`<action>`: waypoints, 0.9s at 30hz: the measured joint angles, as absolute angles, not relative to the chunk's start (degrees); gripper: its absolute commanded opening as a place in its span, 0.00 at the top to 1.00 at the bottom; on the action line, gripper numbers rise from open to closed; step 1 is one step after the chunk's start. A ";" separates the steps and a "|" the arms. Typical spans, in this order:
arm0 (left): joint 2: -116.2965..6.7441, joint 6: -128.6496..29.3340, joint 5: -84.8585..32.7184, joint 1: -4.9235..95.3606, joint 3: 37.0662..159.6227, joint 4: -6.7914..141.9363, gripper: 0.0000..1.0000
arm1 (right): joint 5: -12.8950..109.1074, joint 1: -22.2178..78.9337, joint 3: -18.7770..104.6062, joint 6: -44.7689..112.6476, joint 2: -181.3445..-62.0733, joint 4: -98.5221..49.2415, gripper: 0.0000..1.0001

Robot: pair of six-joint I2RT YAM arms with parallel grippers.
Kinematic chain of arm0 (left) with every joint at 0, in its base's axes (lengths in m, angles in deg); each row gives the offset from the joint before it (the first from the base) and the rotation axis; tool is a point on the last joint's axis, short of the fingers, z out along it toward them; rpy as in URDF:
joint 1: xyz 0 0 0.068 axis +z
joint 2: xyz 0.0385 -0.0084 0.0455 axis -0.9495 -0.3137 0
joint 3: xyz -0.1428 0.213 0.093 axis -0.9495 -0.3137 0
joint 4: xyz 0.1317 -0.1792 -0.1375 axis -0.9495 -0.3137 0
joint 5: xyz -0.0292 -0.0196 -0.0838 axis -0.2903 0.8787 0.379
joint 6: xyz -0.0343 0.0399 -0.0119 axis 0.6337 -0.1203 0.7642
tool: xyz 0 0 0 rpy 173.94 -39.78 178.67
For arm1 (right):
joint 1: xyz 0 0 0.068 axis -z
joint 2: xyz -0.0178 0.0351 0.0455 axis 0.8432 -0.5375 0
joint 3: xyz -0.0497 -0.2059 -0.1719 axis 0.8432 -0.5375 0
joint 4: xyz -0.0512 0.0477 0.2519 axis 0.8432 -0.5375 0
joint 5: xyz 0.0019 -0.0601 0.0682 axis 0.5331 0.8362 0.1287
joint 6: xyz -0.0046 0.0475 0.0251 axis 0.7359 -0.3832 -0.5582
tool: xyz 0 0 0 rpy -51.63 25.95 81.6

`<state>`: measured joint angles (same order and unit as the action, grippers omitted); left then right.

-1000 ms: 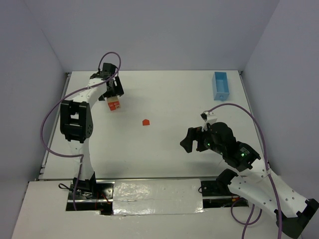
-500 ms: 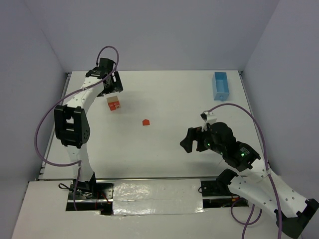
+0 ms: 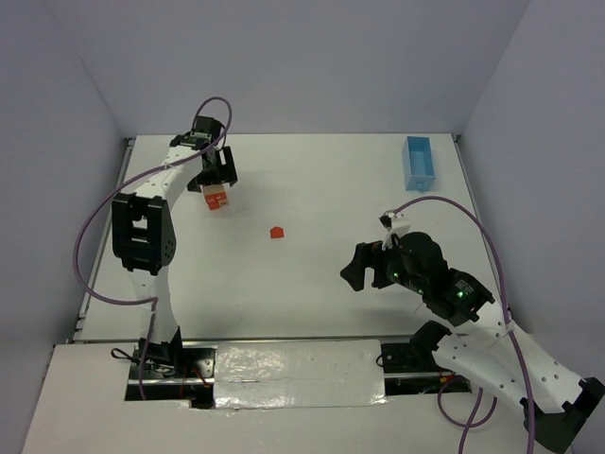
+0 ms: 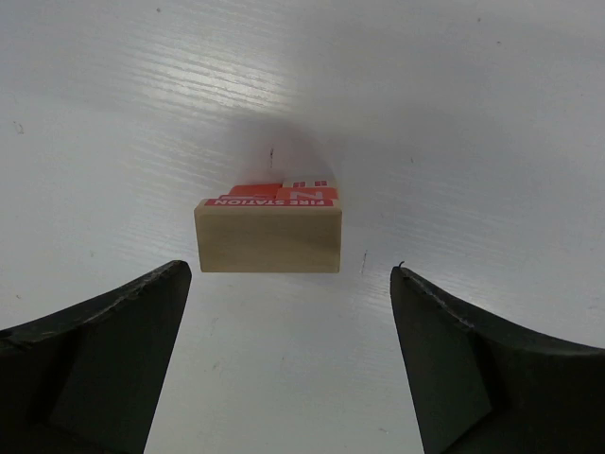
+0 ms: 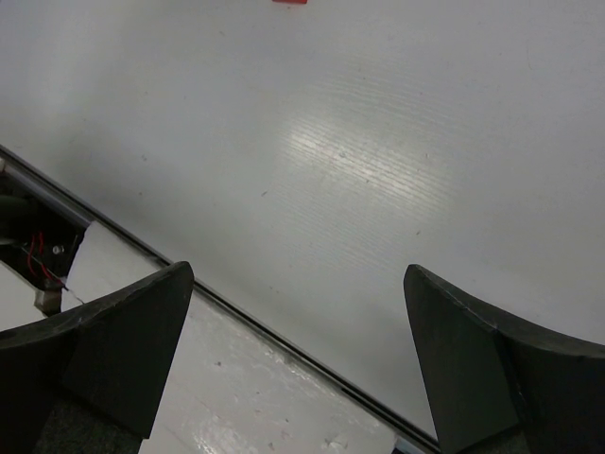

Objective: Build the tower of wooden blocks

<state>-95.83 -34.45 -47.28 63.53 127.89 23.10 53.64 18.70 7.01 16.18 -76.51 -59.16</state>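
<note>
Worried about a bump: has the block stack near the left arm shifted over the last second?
No. The block stack sits where it did, at the same offset left of and beyond the lone red block.

White arms (image 3: 501,355), black fingers (image 4: 95,359) (purple cables (image 3: 78,260) trailing behind).

A white worktop (image 3: 321,189) sits in a booth of plain lavender-grey walls: back wall (image 3: 302,66), left wall (image 3: 47,132), right wall (image 3: 548,104). Soft light leaves a faint sheen on its ribbed surface. A crinkled silvery strip (image 3: 298,364) lines the near edge.
</note>
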 measured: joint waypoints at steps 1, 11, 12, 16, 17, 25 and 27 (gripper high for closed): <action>-96.27 -34.45 -47.24 63.53 127.97 23.06 0.00 | 53.59 18.70 7.01 16.20 -76.51 -59.14 0.00; -99.53 -34.36 -47.37 63.53 128.21 22.49 0.00 | 53.51 18.70 7.01 16.20 -76.51 -59.07 0.00; -99.53 -34.34 -47.35 63.53 128.21 22.57 0.01 | 53.51 18.70 7.01 16.20 -76.51 -59.05 0.00; -99.70 -34.32 -47.37 63.53 128.21 22.57 0.00 | 53.44 18.70 7.01 16.20 -76.51 -58.79 0.00; -99.79 -34.32 -47.41 63.53 128.21 22.60 0.00 | 53.42 18.70 7.01 16.20 -76.51 -58.72 0.00; -101.50 -34.12 -47.59 63.53 128.21 22.66 0.00 | 53.38 18.70 7.01 16.20 -76.51 -58.72 0.00; -101.89 -34.06 -47.59 63.53 128.21 22.68 0.00 | 53.38 18.70 7.01 16.20 -76.51 -58.72 0.00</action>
